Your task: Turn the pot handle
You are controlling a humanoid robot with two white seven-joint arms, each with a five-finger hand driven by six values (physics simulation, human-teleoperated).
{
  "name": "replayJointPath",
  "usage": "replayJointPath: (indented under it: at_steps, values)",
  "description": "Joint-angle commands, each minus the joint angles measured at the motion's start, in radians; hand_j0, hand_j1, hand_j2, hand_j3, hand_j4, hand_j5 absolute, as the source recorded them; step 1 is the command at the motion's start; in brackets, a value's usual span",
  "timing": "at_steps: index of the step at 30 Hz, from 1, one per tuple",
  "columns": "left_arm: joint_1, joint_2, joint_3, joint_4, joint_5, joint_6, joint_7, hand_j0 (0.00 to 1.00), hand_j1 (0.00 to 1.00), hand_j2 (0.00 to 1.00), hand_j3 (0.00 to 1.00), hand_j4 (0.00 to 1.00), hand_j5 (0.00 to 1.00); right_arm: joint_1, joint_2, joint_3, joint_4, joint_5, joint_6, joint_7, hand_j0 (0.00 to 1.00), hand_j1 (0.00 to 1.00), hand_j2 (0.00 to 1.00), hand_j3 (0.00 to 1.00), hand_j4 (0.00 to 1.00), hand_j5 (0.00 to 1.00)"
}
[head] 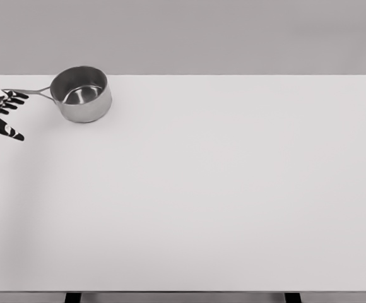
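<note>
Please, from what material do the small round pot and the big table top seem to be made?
The small round silver pot looks like polished steel: grey, shiny, with reflections inside. Its thin long handle seems the same metal. The wide white table top looks matte, perhaps laminate or painted board; I cannot say which.

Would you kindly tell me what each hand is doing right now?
Left hand: open, fingers spread at the tip of the pot handle, holding nothing.
Right hand: not in view.
</note>
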Motion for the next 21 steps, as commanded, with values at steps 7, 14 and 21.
replayJointPath:
  at_steps: [7, 14, 21]
  values:
    - [0.011, -0.006, 0.005, -0.007, 0.006, -0.002, 0.000, 1.00, 1.00, 1.00, 1.00, 1.00, 1.00, 0.000, 0.000, 0.000, 0.000, 0.000, 0.000, 0.000, 1.00, 1.00, 1.00, 1.00, 1.00, 1.00]
    - [0.043, 0.036, 0.013, -0.119, 0.070, -0.022, 0.000, 1.00, 1.00, 1.00, 1.00, 1.00, 1.00, 0.000, 0.000, -0.001, 0.000, 0.000, 0.000, 0.000, 1.00, 1.00, 1.00, 1.00, 1.00, 1.00]
    - [0.072, 0.089, 0.014, -0.145, 0.112, -0.039, 0.000, 1.00, 1.00, 1.00, 1.00, 1.00, 1.00, 0.000, 0.000, 0.000, 0.000, 0.000, 0.000, 0.000, 1.00, 1.00, 1.00, 1.00, 1.00, 1.00]
